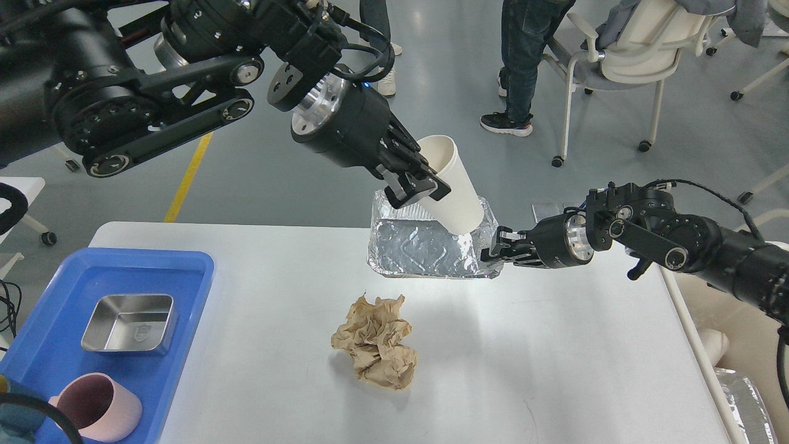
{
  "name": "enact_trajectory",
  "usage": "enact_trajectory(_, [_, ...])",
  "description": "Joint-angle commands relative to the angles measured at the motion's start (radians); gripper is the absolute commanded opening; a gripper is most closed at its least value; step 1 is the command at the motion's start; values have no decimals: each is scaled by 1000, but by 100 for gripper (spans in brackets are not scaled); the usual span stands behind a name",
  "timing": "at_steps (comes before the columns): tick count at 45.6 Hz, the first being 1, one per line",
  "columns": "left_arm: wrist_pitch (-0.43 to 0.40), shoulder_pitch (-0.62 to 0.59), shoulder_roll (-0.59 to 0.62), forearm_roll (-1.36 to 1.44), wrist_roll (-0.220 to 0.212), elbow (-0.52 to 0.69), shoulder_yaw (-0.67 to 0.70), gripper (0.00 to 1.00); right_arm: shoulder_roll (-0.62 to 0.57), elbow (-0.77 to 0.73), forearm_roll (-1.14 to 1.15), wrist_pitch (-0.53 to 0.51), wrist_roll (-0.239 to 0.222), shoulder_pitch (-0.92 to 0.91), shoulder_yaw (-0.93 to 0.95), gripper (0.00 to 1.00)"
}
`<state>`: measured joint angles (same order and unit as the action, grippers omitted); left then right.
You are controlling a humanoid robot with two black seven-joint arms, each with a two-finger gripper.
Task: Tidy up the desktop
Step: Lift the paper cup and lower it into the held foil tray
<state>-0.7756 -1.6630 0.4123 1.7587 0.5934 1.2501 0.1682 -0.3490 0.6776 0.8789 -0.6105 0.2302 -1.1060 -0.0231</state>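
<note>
Probably a robotics lab or test hall: grey sealed floor (123, 154) with yellow lane line (188, 179), wheeled chairs (622, 55), bystanders' legs (524, 61) seen beyond white worktop (585, 357).

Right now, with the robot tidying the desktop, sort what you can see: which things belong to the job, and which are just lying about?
Part of the job:
desktop
white paper cup, held by left gripper
foil tray, right gripper at its corner
crumpled brown paper
blue bin holding steel dish and pink mug

Just lying about:
office chair
people's legs
</note>
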Motion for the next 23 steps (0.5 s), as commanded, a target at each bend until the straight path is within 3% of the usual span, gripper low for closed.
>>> enact_trajectory(1, [13, 8, 25, 51, -1, -14, -29, 5, 1, 2, 0, 0, 0, -2, 0, 0])
enact_trajectory(15, [90, 38, 14, 188, 0, -110, -114, 5, -4, 10, 0, -3, 0, -12, 0, 0])
enact_trajectory(23, [174, 42, -92, 188, 2, -236, -203, 5, -5, 11, -1, -3, 0, -14, 0, 0])
